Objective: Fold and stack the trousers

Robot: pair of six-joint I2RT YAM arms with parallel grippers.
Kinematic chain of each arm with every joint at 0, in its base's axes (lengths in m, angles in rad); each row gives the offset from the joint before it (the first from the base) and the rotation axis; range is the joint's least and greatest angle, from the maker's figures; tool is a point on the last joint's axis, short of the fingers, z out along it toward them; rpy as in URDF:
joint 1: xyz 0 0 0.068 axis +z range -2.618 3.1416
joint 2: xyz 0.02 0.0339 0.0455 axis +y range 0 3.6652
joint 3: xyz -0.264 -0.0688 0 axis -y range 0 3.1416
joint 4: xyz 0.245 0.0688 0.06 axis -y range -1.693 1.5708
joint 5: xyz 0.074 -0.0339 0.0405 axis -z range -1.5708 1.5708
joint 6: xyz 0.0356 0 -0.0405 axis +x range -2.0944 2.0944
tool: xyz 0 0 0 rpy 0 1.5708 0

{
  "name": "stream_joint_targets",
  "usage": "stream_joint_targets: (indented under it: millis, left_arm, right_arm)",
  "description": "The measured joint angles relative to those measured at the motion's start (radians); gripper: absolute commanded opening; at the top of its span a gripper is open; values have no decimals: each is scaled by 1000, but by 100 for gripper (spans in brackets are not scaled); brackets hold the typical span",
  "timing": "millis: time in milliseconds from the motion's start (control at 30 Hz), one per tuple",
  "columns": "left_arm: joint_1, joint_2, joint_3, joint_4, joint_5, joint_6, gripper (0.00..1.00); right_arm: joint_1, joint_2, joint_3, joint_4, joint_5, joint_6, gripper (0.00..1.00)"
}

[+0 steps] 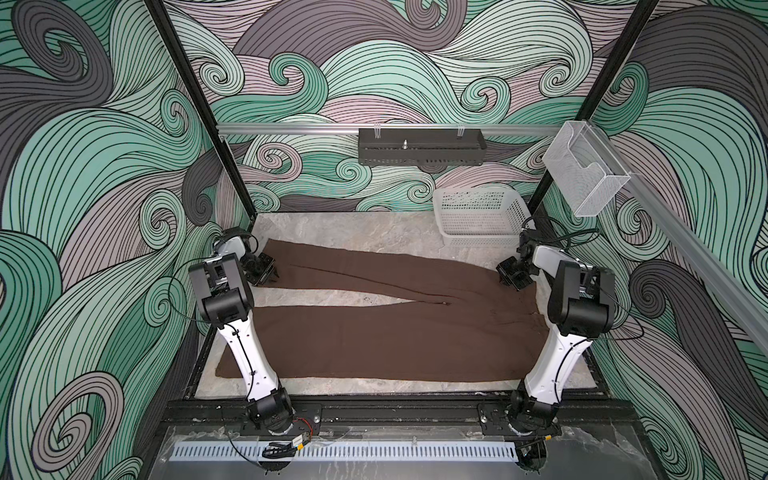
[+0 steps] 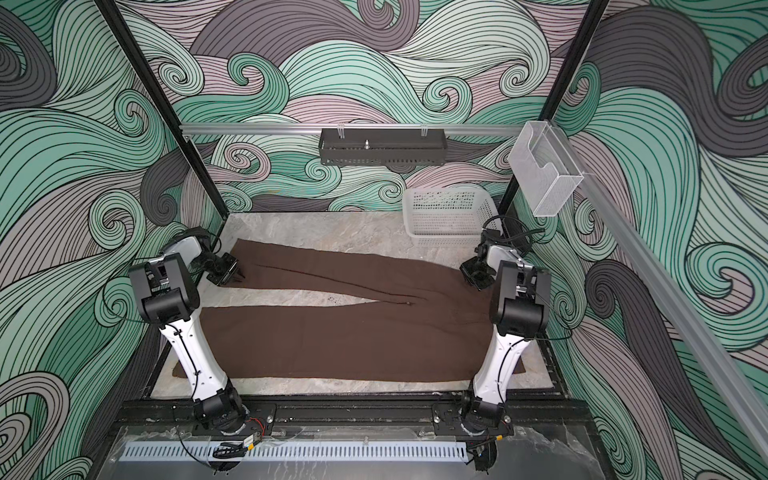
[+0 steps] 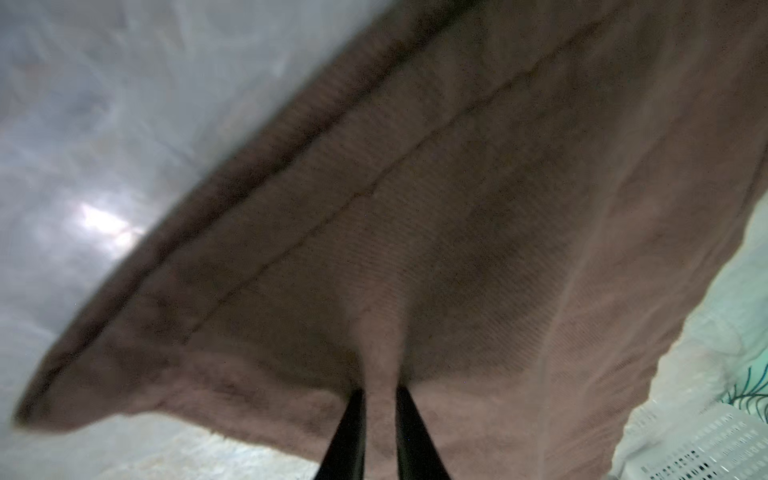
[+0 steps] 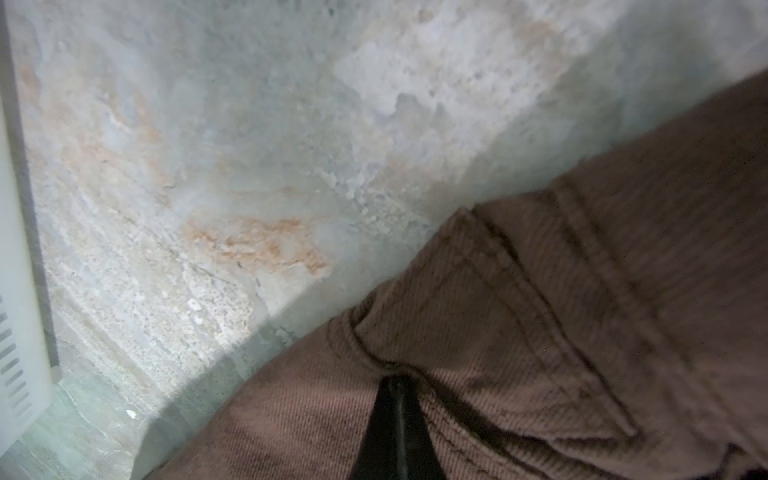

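The trousers (image 1: pixel 374 332) are lying flat across the tabletop (image 1: pixel 374 237), the near leg spanning the lower centre in both top views and the far leg angling toward the centre left. At that far hem the left jaws are pinching a ridge of cloth, almost closed. At the waistband's far corner, centre right, the right jaws are clamping fully shut on fabric. Risk: both bites are looking shallow, so an uneven lift could slip cloth free or skew the fold.

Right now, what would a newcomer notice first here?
The dark brown trousers lie spread flat across nearly the whole tabletop, legs pointing left, waist right. Both tools pinch their far edge: the left tool at the far leg's hem, the right tool at the waistband corner. A white basket sits in the far right corner.
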Motion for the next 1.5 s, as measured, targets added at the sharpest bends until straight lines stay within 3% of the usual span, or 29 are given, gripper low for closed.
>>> stream_joint_targets:
  millis: [333, 433, 600, 900, 1433, 1500]
  left_arm:
    - [39, 47, 102, -205, -151, 94, 21]
    - [43, 61, 129, -246, -185, 122, 26]
    - [44, 64, 134, -270, -172, 156, 37]
    - [26, 112, 226, -296, -137, 163, 36]
    - [-3, 445, 835, -484, -68, 164, 38]
    - [-3, 446, 840, -489, -53, 167, 46]
  right_arm:
    - [-7, 20, 27, -8, -26, 24, 0]
    - [-10, 23, 32, -13, -34, 34, 0]
    - [-10, 30, 47, -24, -40, 34, 0]
    - [-8, 104, 155, -56, -60, 62, 0]
    - [-22, 193, 309, -100, -35, 162, 0]
    - [-22, 189, 307, -99, -35, 158, 15]
